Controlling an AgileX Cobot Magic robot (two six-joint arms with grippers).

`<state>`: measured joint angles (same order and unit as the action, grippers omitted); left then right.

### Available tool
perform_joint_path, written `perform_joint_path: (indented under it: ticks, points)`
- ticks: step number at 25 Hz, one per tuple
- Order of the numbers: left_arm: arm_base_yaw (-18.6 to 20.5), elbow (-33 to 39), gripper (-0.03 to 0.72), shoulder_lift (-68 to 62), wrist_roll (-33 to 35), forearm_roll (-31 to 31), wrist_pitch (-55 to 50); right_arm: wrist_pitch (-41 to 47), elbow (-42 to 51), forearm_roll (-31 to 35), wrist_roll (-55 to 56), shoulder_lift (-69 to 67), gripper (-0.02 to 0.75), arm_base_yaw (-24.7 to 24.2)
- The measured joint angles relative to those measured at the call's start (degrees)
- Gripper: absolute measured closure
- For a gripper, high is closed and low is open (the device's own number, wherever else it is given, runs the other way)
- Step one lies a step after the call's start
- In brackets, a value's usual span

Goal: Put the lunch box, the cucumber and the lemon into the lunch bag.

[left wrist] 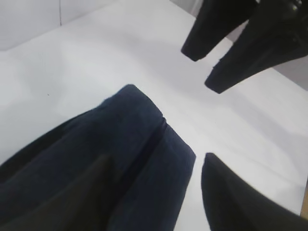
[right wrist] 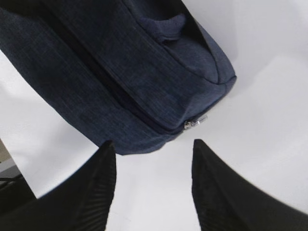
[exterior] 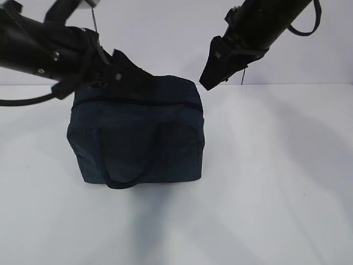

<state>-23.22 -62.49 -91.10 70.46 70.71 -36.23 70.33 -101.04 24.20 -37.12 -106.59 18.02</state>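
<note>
1. Lunch bag [exterior: 138, 132]: navy fabric, boxy, upright on the white tabletop [exterior: 276, 193]. The zipper line along its top appears drawn shut; a metal zipper pull [right wrist: 195, 123] sits at the end corner directly ahead of the right gripper's tips. One strap handle [exterior: 129, 168] droops down the near face. Judged: the bag stands zipped and squared because the packing looks complete.

2. Lunch box, cucumber, lemon: none visible on the tabletop in any view; presumably inside the bag, though the closed top hides the contents.

3. Left gripper [exterior: 118, 69]: over the middle of the bag's top rear edge, fingers parted with nothing between them. In its wrist view the bag's top lies just below and ahead of it. Judged: a release posture.

4. Right gripper [exterior: 212, 77]: raised off the bag's right rear corner, apart from the fabric, fingers spread and empty. The bag's end lies ahead of it, bare tabletop beneath.

5. Open room: wide bare tabletop in front of and to either side of the bag; both grippers have clear space upward and outward to retreat. Far edge meets a plain wall.
</note>
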Motion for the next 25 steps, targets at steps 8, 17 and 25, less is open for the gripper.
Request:
perform_joint_path:
  ticks: [8,17,25]
  points:
    - [15.24,-2.41,0.267,8.65,-1.9,-4.0,-6.24,0.61,0.0,-8.09,2.57,8.38,0.342,0.0]
    - [25.42,-3.96,0.267,19.97,-8.78,-10.16,-12.67,0.87,6.34,-10.15,7.51,22.62,0.342,-0.28]
    - [34.18,1.06,0.267,30.99,-15.64,-8.06,-16.82,-13.2,26.77,-7.07,8.71,44.26,0.342,-3.87]
